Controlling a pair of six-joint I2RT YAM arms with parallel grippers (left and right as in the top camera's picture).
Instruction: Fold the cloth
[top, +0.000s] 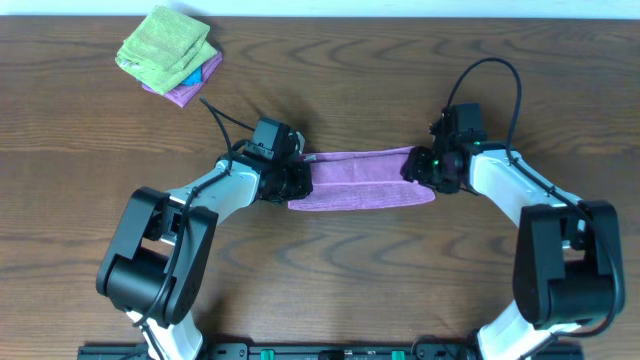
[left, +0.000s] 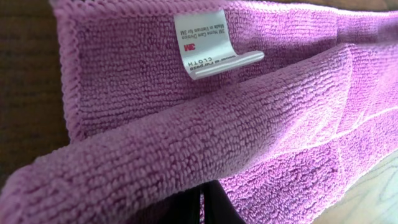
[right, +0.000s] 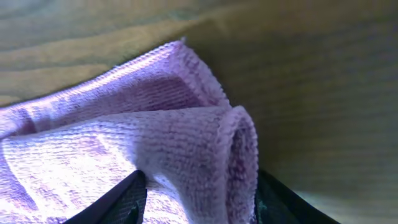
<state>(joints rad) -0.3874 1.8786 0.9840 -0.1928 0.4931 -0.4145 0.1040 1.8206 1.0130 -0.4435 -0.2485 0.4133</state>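
We see the purple cloth (top: 362, 180) stretched across mid-table between the 2 arms, its long edge doubled over. Our left gripper (top: 292, 181) pinches 1 end near the white label (left: 202, 43), and our right gripper (top: 424, 170) is closing on the other folded end.

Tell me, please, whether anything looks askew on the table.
Mildly: the purple cloth is folded unevenly, one layer showing past the other along its length. The folded stack at the far left corner is fanned rather than squared.
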